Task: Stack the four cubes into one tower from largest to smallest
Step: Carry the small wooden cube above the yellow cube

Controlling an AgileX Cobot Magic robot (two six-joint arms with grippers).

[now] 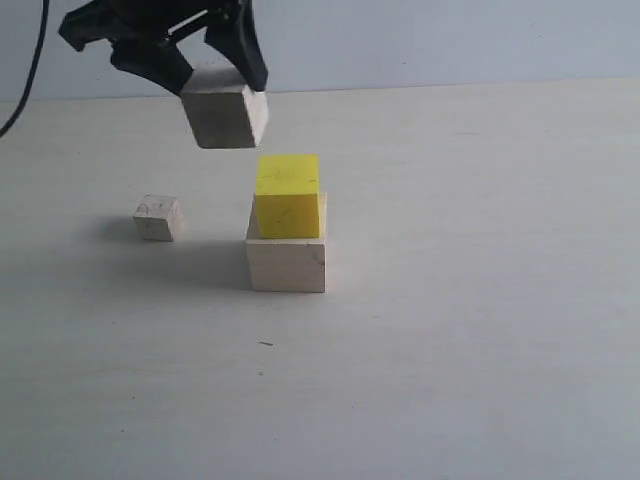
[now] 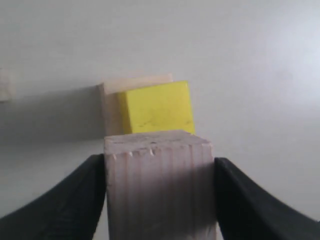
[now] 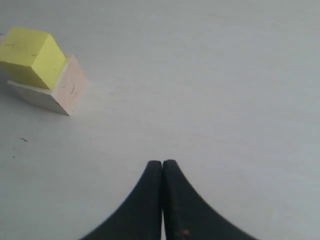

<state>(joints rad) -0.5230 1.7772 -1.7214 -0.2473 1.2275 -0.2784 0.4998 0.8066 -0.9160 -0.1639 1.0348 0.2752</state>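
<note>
At the left, a small wooden cube (image 1: 158, 217) is seen resting alone on the table (image 1: 480, 300), well apart from the others. Further right, a pale wooden cube (image 1: 225, 118) is held in the air between the fingers of the left gripper (image 1: 222, 88), up and to the left of the yellow cube (image 1: 288, 195), which is set on the large wooden cube (image 1: 287, 265). The fingers of the right gripper (image 3: 162, 170) are pressed together tip to tip above the table.

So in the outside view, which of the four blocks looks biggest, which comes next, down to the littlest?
1 and 2: the held wooden cube and the bottom wooden cube look alike. One is lifted and may sit nearer or farther, so I won't rank them.
3: the yellow cube.
4: the lone small wooden cube.
</note>
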